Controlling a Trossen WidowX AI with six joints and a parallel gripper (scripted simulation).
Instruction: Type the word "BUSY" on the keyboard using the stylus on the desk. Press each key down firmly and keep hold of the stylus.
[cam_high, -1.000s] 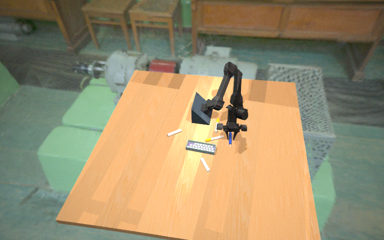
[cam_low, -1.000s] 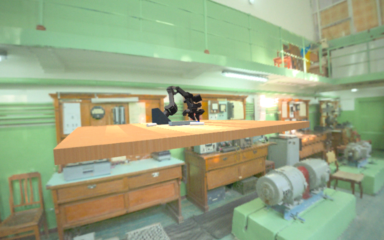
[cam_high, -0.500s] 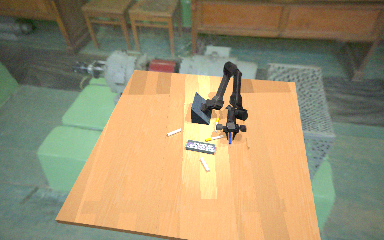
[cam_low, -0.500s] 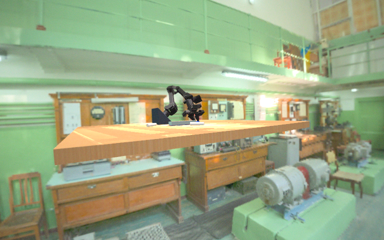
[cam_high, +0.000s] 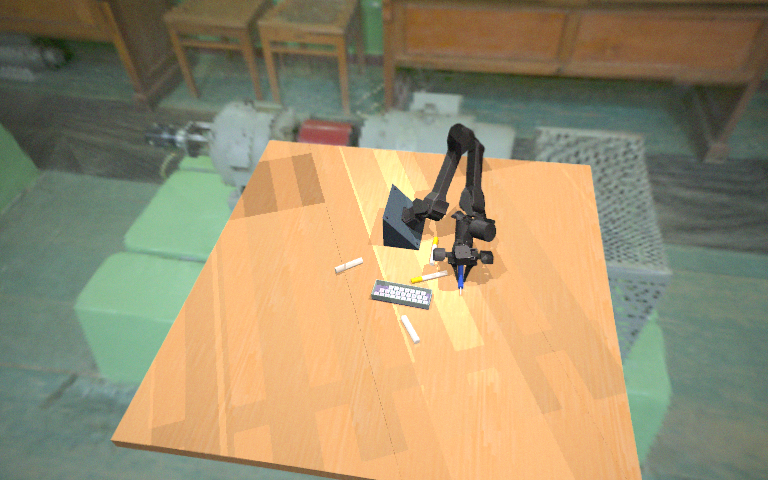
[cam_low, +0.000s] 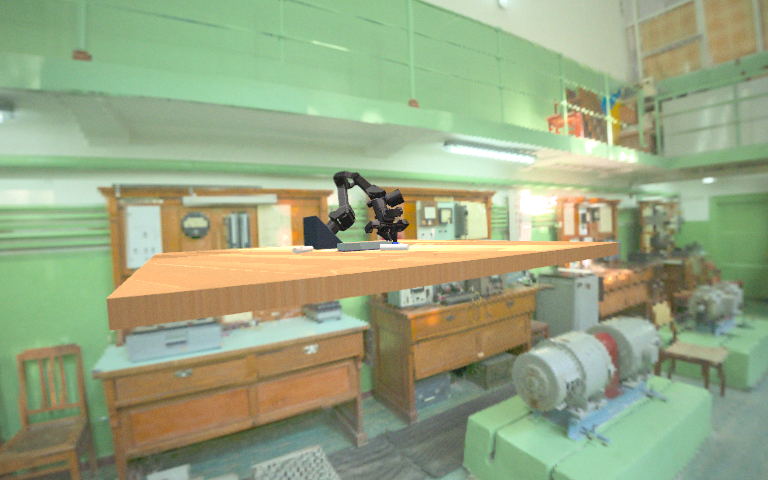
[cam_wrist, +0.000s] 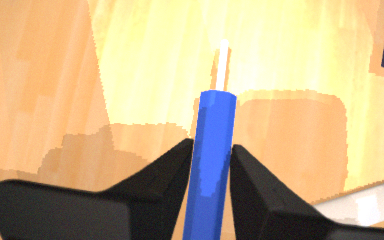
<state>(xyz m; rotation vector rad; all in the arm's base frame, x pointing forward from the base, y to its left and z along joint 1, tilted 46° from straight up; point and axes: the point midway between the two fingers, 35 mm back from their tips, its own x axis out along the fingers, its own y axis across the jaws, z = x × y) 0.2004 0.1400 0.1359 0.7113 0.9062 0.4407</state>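
Observation:
The blue stylus (cam_high: 461, 278) (cam_wrist: 216, 120) with a thin white tip lies low at the table top, its tip pointing away from the arm. My gripper (cam_high: 461, 273) (cam_wrist: 212, 149) is shut on the stylus's blue barrel, one black finger on each side. The small grey keyboard (cam_high: 401, 294) (cam_low: 357, 246) with white keys lies on the table, left of the stylus in the top view. Only a dark bit of it (cam_wrist: 383, 58) shows at the wrist view's right edge. Its key letters are too small to read.
A yellow-and-white stick (cam_high: 434, 275) (cam_wrist: 367, 209) lies between gripper and keyboard; another (cam_high: 433, 255) lies behind it. White sticks lie left of the keyboard (cam_high: 348, 265) and in front of it (cam_high: 410, 329). A dark wedge-shaped stand (cam_high: 396, 223) (cam_low: 317, 233) stands at the arm's base.

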